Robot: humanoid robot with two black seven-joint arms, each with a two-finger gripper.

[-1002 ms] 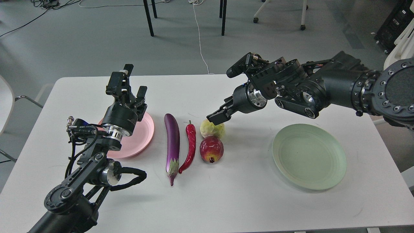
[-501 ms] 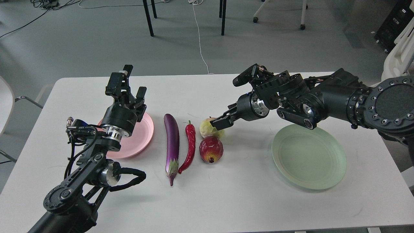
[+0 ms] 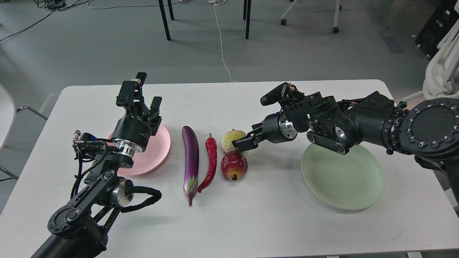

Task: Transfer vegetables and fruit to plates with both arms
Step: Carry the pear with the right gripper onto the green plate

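The purple eggplant (image 3: 190, 154), the red chili pepper (image 3: 212, 157), the pale yellow-green fruit (image 3: 228, 139) and the red pomegranate (image 3: 233, 165) lie side by side at the middle of the white table (image 3: 251, 222). The pink plate (image 3: 159, 148) is on the left and the pale green plate (image 3: 342, 179) on the right, both with nothing on them. My left gripper (image 3: 140, 100) is open and empty above the pink plate's far edge. My right gripper (image 3: 246, 139) is low at the yellow-green fruit's right side, fingers apart, just above the pomegranate.
My right forearm (image 3: 344, 122) hangs over the far edge of the green plate. My left arm (image 3: 93, 186) covers part of the pink plate. Chair legs and cables (image 3: 222, 39) are on the floor beyond the table.
My right arm has lowered and drawn back a little, bringing its gripper down from the fruit's top to its right side. The left arm and all the produce have not moved.
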